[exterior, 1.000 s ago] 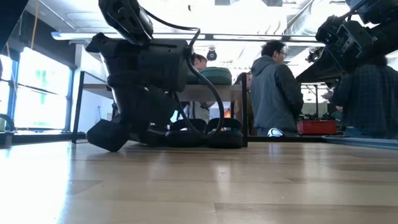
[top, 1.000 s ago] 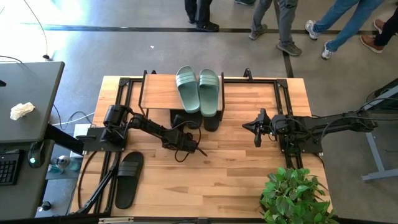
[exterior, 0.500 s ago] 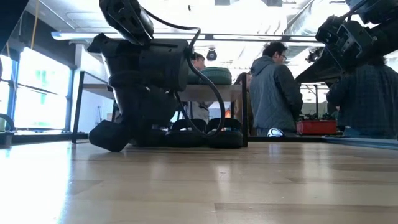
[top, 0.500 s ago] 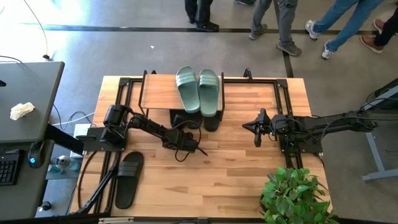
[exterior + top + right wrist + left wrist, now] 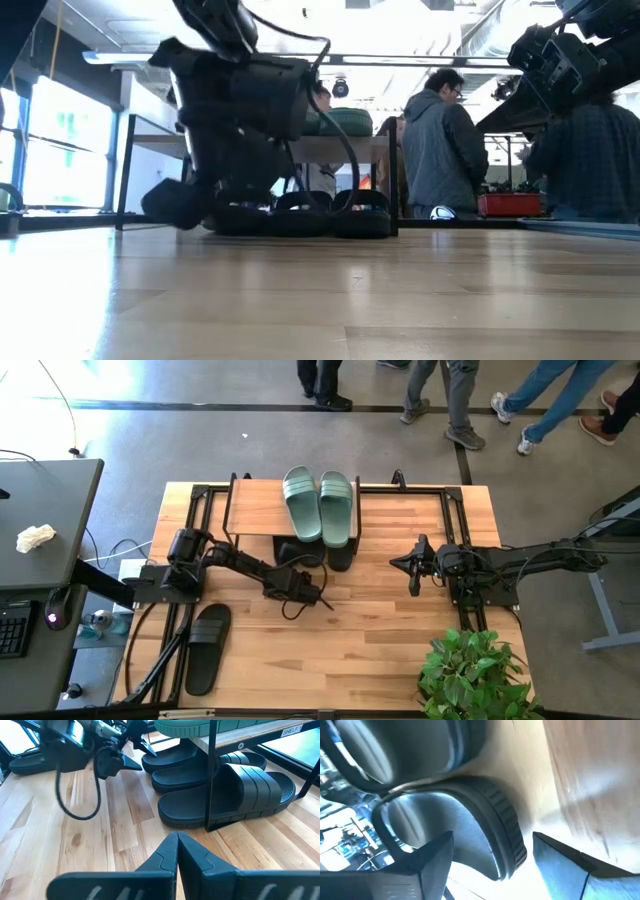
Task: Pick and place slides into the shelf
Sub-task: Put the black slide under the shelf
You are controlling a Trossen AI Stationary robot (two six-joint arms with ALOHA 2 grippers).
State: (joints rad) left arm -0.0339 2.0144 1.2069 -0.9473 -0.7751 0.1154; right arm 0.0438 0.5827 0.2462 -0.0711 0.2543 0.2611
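The shelf (image 5: pixel 255 510) stands at the table's far side with a sage-green pair of slides (image 5: pixel 320 505) on its plank top. Three black slides (image 5: pixel 200 777) lie on the tabletop under it, toes inward. My left gripper (image 5: pixel 493 835) is open at the shelf's near side. Its fingers stand on either side of the heel of the leftmost black slide (image 5: pixel 505 840), which rests sole-down on the table. Another black slide (image 5: pixel 207 647) lies near the front left corner. My right gripper (image 5: pixel 413 582) is shut and hovers to the right of the shelf.
A potted plant (image 5: pixel 470 675) stands at the front right corner. Black frame rails (image 5: pixel 455 520) run along the table's sides beside the shelf. Bare tabletop (image 5: pixel 350 650) lies in the front middle. People stand on the floor beyond the far edge.
My left gripper has opened and let go of the black slide, which stays lying under the shelf beside the other two. The gripper has risen a little at the shelf's near side.
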